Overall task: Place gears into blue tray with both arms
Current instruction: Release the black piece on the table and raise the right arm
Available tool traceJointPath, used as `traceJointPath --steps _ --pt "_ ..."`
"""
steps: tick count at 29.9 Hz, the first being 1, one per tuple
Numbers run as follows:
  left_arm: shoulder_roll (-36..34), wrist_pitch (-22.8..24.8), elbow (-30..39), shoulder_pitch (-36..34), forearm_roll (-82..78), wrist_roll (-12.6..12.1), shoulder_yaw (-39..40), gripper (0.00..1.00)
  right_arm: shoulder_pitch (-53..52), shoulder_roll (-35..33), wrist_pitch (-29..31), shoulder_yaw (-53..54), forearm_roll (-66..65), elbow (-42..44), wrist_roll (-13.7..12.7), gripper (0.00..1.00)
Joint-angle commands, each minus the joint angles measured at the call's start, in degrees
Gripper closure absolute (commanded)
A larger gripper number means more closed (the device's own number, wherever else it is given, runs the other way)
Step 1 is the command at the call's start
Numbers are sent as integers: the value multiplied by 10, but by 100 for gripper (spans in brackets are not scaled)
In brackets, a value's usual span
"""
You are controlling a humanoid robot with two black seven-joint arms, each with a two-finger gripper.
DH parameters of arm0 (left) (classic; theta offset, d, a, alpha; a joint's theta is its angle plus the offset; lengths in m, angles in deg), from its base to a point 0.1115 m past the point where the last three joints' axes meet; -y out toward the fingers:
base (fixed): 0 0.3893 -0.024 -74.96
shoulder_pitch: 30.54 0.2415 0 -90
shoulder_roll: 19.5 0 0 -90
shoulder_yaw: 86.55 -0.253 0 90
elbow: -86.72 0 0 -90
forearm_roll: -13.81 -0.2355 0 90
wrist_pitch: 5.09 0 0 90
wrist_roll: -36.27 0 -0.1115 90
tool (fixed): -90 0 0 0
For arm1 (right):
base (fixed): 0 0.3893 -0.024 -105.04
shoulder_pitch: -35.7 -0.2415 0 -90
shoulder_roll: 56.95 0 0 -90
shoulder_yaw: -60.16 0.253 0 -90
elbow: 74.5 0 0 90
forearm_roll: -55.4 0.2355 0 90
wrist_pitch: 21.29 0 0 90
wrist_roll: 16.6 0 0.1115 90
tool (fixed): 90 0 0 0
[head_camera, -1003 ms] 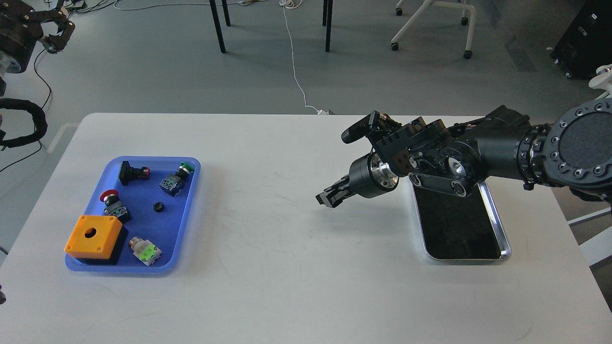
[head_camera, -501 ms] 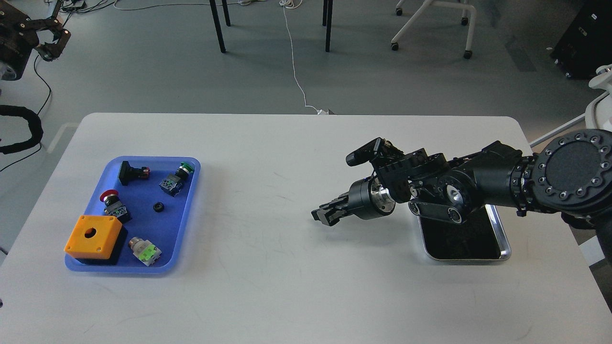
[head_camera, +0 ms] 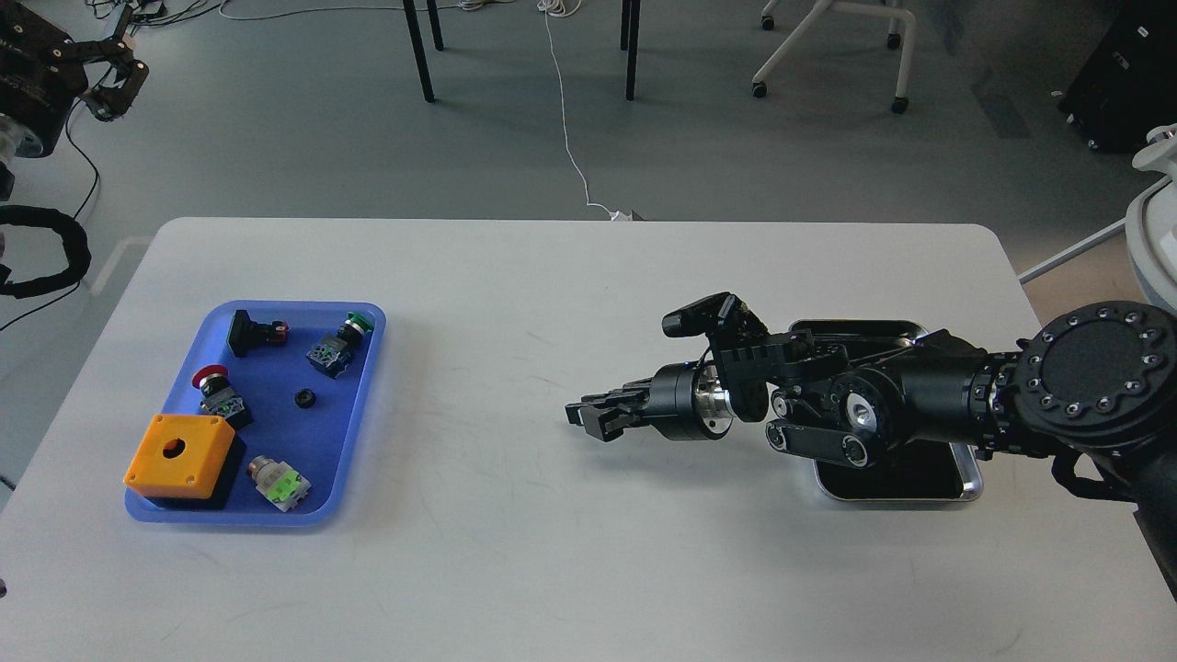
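Note:
The blue tray (head_camera: 363, 405) lies at the table's left. One small black gear (head_camera: 304, 398) rests near its middle, among several push-button switches. My right arm reaches in from the right, low over the table. Its gripper (head_camera: 588, 419) hangs above bare tabletop left of the silver tray, far from the blue tray. Its dark fingers lie close together, and I cannot make out whether anything sits between them. My left gripper (head_camera: 115, 78) is raised at the top left, off the table, with its fingers spread and nothing in them.
An orange box (head_camera: 180, 452) with a round hole fills the blue tray's near left corner. The shiny silver tray (head_camera: 970, 478) sits under my right forearm, mostly covered. Chair and table legs stand on the floor beyond the table's far edge.
My right arm has dropped lower and its gripper has moved left, away from the silver tray. The left gripper shifted only slightly at the top left.

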Motion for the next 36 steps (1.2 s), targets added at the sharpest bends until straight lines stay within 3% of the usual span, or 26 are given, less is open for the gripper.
traceJointPath --steps 1,7,16,21,27,31,36 --pt "-2 0 1 0 0 0 0 2 4 0 0 0 -1 -1 0 77" --pt "-7 0 1 1 0 0 0 2 11 0 -1 1 -1 0 0 75" --pt "-19 -1 41 -3 3 1 6 2 3 0 -4 29 6 -4 0 31" --pt "-60 -15 120 0 4 2 5 2 0 0 -4 60 12 -8 0 16" --pt "-78 0 133 2 -5 -1 -28 2 -25 0 4 199 12 -11 0 3" --pt "-124 0 148 -1 -37 1 -81 2 -20 -84 7 255 12 -31 0 2" --pt "-151 0 221 -2 -162 3 -80 2 13 -195 6 336 21 -52 0 2"
